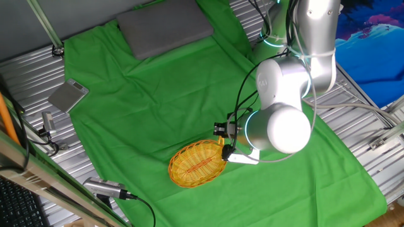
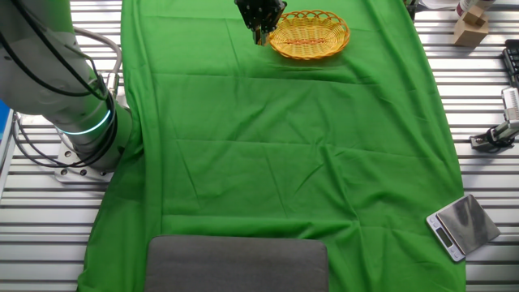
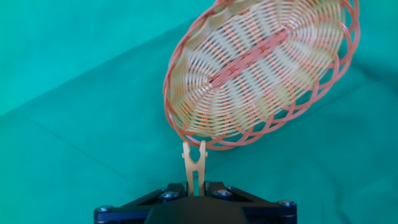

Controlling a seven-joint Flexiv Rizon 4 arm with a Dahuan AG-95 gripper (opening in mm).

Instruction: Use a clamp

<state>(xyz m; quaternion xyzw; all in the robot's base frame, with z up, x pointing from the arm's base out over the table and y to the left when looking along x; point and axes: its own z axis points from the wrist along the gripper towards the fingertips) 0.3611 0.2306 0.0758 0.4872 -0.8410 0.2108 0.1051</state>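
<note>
The green cloth (image 3: 74, 93) fills the hand view, the oval yellow woven wicker basket (image 3: 261, 68) sits in its upper right, and at bottom centre the black two-finger gripper (image 3: 194, 186) has its jaws narrowed on the tail of the tiny yellow-orange plastic clamp (image 3: 194, 163). The clamp's two prongs point up, just under the basket's rim. I judge the risk to be a slightly off-line advance: the prongs could butt the woven edge instead of straddling it, shoving the light basket or twisting the clamp loose.

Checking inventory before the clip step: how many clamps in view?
1. The clamp is held in the gripper, prongs pointing at the near rim of the wicker basket. No others are visible on the green cloth; the arm hides some of it.
</note>
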